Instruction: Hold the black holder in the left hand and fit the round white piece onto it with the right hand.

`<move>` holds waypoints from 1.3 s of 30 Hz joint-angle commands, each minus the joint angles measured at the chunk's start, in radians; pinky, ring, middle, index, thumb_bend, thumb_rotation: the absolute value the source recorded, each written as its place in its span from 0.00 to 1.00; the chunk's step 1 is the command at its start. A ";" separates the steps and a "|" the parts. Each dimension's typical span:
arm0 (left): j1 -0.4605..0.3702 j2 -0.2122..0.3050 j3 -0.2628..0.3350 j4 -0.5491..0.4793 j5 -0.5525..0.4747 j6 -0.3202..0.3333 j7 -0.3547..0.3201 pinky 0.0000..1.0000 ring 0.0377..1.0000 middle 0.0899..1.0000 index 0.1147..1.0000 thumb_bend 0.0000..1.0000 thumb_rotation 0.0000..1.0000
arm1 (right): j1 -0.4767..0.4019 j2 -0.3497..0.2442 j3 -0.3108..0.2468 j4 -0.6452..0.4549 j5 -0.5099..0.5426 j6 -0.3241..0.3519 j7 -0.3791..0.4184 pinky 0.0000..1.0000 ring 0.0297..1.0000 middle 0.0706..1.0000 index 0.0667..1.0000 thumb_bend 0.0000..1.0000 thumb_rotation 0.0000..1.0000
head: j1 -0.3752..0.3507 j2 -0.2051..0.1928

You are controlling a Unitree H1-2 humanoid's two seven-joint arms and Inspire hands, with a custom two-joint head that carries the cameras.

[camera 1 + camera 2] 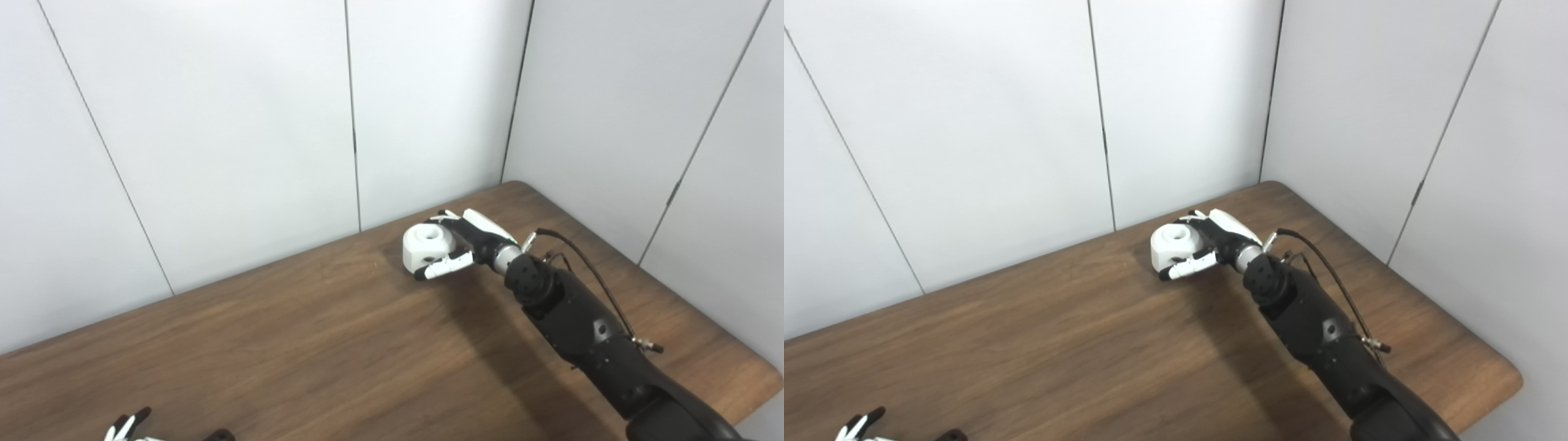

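Observation:
A round white piece with a hole in its top stands on the wooden table near the back. My right hand is wrapped around its right side, thumb across the front and fingers behind, shut on it. Only the fingertips of my left hand show at the bottom left edge, so whether it is open or shut cannot be told. A small dark tip beside them may be the black holder; too little shows to be sure.
White wall panels close in the table along its back and right edges. The table's rounded front right corner lies near my right forearm. Bare wood stretches between the two hands.

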 commanded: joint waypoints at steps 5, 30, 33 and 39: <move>0.028 0.005 -0.001 -0.003 -0.003 0.008 -0.006 1.00 1.00 0.92 0.41 0.52 0.03 | -0.041 -0.004 -0.015 -0.001 -0.014 -0.025 -0.064 0.93 1.00 1.00 0.74 0.98 0.32 | 0.000 0.004; 0.030 0.005 0.006 -0.007 -0.008 0.006 -0.017 1.00 1.00 0.92 0.41 0.52 0.03 | -0.043 0.001 -0.018 0.115 -0.004 -0.180 -0.176 0.90 0.95 0.89 0.44 0.51 0.13 | -0.002 0.006; 0.030 0.005 0.006 -0.008 -0.010 0.007 -0.019 1.00 1.00 0.92 0.41 0.52 0.03 | -0.039 0.001 -0.018 0.103 -0.007 -0.175 -0.176 0.89 0.95 0.89 0.44 0.51 0.13 | -0.003 0.008; 0.030 0.004 0.005 -0.011 -0.004 0.013 -0.020 1.00 1.00 0.92 0.42 0.52 0.03 | -0.033 0.002 -0.021 0.069 -0.003 -0.145 -0.154 0.89 0.96 0.90 0.44 0.51 0.13 | 0.001 0.010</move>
